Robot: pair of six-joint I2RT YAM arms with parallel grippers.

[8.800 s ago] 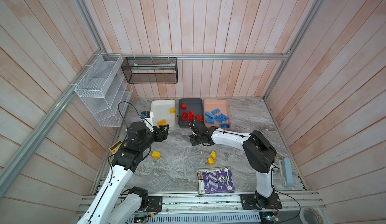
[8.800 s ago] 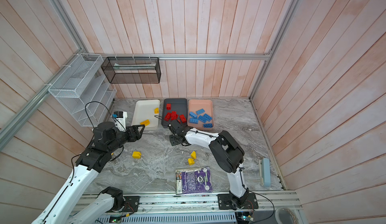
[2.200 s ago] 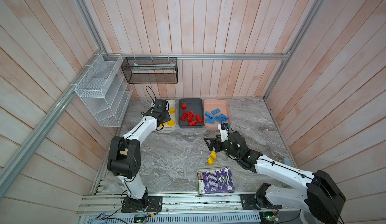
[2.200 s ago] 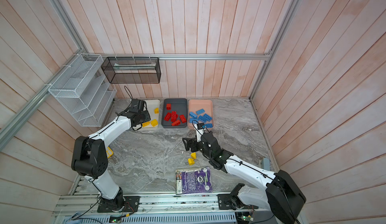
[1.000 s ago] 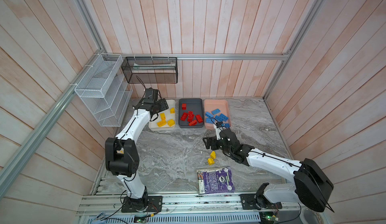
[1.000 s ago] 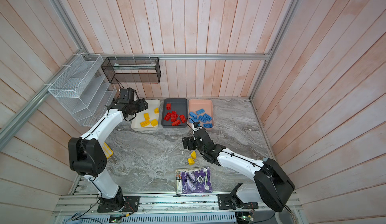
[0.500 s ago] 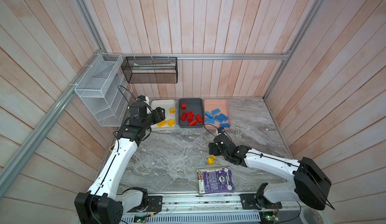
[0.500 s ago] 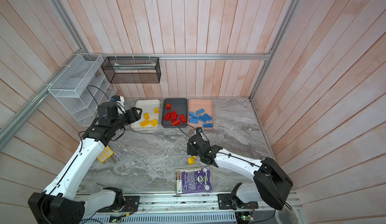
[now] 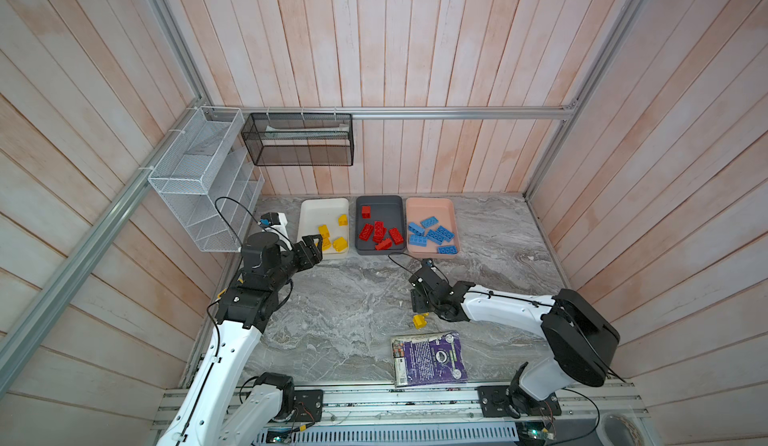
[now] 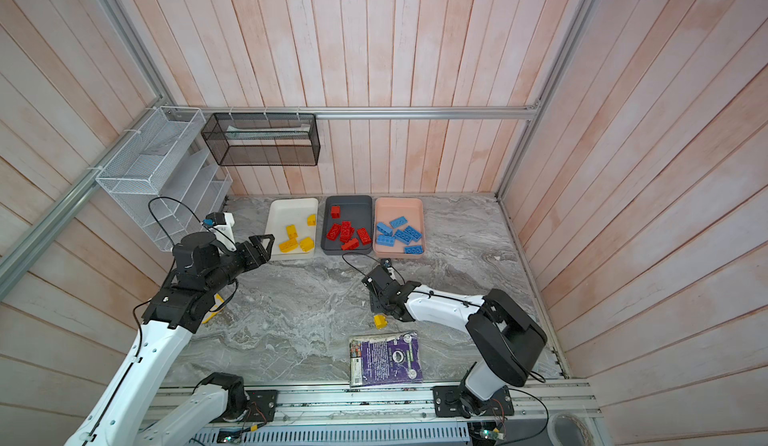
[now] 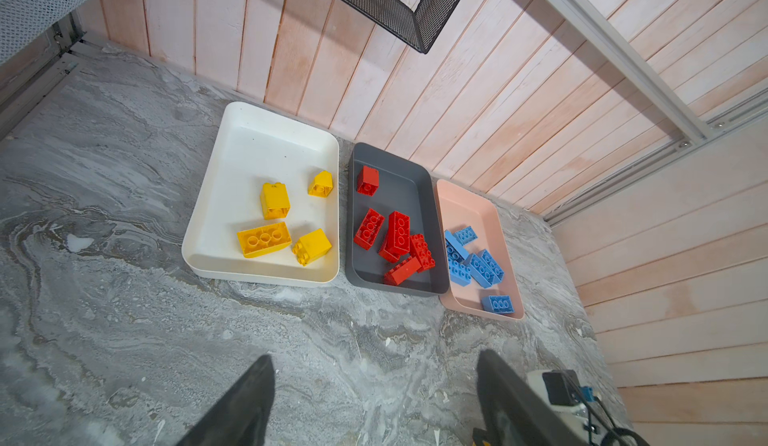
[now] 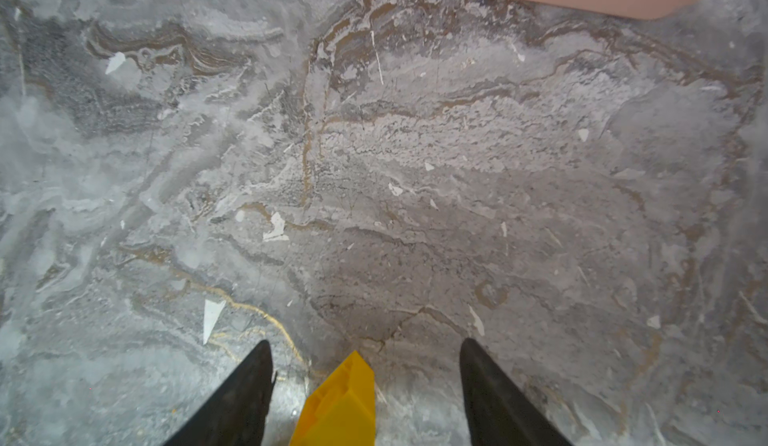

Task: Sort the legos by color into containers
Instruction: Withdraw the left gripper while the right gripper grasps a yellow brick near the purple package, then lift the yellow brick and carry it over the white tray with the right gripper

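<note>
Fingers (image 12: 245, 394) of the right gripper (image 12: 363, 342) are straddling, not yet pinching, a loose yellow lego (image 12: 340, 406) lying well apart from the white tray (image 11: 257, 153) where other yellows (image 11: 264, 238) are sitting; left gripper (image 11: 374, 356) is hovering near that tray, spread and empty.

The desk (image 9: 332, 323) is grey and marble-patterned, streaked with white and thin brownish veins. The white tray (image 9: 320, 213) has yellow bricks (image 9: 323, 230) in it, the dark grey tray (image 9: 388, 211) has red bricks (image 9: 379, 230), and the salmon pink tray (image 9: 419, 209) has blue bricks (image 9: 435, 237) (a light, sky sort of blue). A loose yellow brick (image 9: 419, 320) stands out against the grey. The booklet (image 9: 428, 358) is purple with pale print. The wire rack (image 9: 191, 174) is white, the mesh basket (image 9: 299, 155) black, and the wall planks (image 9: 415, 49) pale pink wood, whitened in patches.
</note>
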